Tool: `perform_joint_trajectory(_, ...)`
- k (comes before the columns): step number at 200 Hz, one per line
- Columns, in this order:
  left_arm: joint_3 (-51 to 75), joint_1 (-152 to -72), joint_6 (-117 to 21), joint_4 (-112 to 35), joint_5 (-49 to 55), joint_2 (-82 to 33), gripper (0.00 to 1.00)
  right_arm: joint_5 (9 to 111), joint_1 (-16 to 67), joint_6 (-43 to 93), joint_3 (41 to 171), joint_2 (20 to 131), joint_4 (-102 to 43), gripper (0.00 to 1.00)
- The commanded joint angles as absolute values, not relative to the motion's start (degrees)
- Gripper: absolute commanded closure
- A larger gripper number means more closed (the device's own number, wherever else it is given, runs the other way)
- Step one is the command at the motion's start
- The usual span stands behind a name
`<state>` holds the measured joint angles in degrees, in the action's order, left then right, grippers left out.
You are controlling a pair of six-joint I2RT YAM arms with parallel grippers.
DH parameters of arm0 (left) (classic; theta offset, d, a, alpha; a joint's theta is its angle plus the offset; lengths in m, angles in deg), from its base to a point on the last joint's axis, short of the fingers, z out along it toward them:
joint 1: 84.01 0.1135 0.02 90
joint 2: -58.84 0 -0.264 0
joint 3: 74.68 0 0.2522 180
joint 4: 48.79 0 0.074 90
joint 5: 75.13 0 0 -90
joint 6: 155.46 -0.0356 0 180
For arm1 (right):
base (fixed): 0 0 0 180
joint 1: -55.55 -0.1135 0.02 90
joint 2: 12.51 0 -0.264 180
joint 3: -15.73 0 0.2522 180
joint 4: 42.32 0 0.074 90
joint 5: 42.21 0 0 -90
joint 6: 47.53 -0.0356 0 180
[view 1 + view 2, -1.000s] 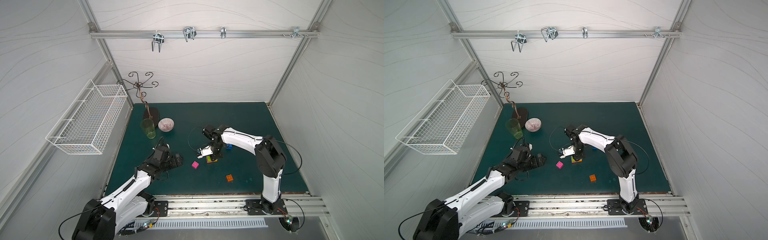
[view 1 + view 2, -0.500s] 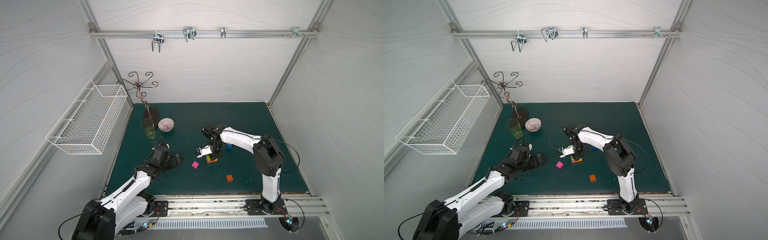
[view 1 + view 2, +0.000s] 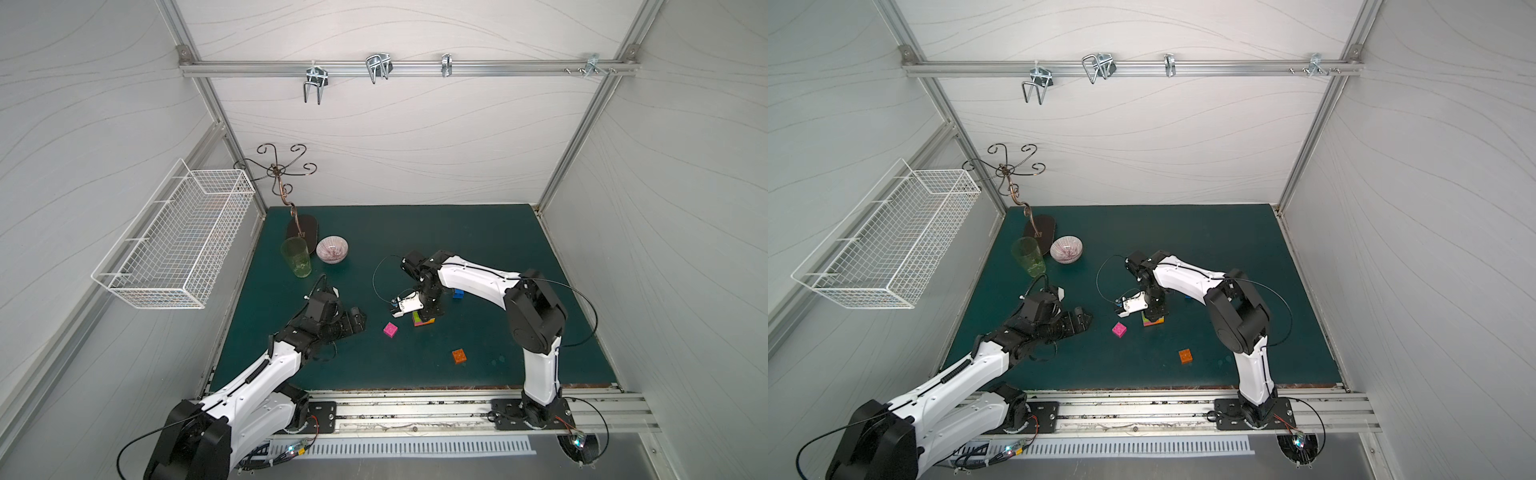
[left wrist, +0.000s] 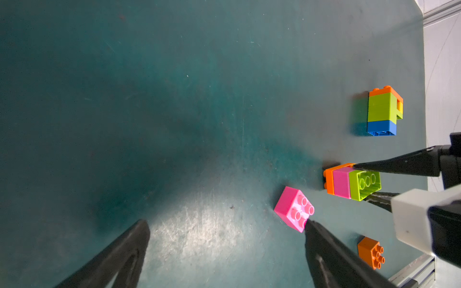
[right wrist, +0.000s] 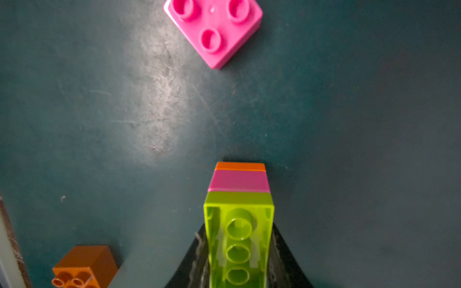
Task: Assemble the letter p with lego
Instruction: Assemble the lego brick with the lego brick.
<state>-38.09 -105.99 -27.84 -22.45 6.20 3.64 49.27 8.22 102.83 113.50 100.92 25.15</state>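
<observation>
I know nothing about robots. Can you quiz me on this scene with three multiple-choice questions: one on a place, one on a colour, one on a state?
1. Relative to the cup, the bowl sits: A) inside B) beside C) on top
2. The loose brick by the left gripper is: A) magenta B) blue C) yellow
3. The right gripper is: A) wide open B) out of sight C) shut on a brick stack
Answers: B, they stand side by side in both top views; A, its magenta studs show clearly; C, its fingers clamp the stack's lime end.
</observation>
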Motion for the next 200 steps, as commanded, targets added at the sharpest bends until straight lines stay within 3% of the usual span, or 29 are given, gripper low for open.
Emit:
perform_joint_trajectory(1, -37.7, -105.5, -28.3, -24.4, 5.6, 3.5, 0.01, 49.5, 7.6, 101.8, 108.8, 107.5, 24.1, 1.00)
perform_joint_trajectory(26, -37.7, -105.5, -28.3, -24.4, 5.5, 3.5, 0.01, 50.7, 7.9, 101.2, 108.7, 106.1, 23.7, 1.00)
perform_joint_trajectory(62, -37.6, -105.5, -28.0, -24.4, 5.3, 3.7, 0.01, 52.6, 8.8, 99.2, 109.6, 101.3, 23.6, 0.78)
perform_joint_trajectory(92, -37.3, -105.5, -27.6, -24.4, 4.7, 3.4, 0.01, 54.8, 9.7, 97.9, 111.7, 97.2, 24.2, 0.46)
perform_joint_trajectory(107, -36.9, -105.5, -27.5, -24.4, 4.3, 3.0, 0.01, 56.3, 10.1, 97.2, 112.5, 95.6, 24.4, 0.39)
perform_joint_trajectory(110, -36.9, -105.5, -27.5, -24.5, 4.1, 2.8, 0.01, 56.5, 10.2, 97.1, 112.7, 95.4, 24.6, 0.34)
perform_joint_trajectory(115, -36.8, -105.5, -27.5, -24.6, 4.0, 2.7, 0.01, 57.3, 10.3, 96.9, 113.0, 94.9, 25.0, 0.07)
perform_joint_trajectory(118, -36.8, -105.5, -27.5, -24.6, 4.0, 2.6, 0.01, 57.8, 10.5, 96.7, 113.1, 94.6, 25.1, 0.02)
perform_joint_trajectory(160, -36.5, -105.5, -27.5, -24.2, 2.7, 2.3, 0.01, 64.5, 13.6, 87.9, 109.7, 87.4, 21.4, 0.01)
perform_joint_trajectory(200, -35.2, -107.7, -27.1, -21.2, 1.9, 1.1, 0.01, 68.6, 18.8, 60.0, 97.6, 72.2, 5.8, 0.01)
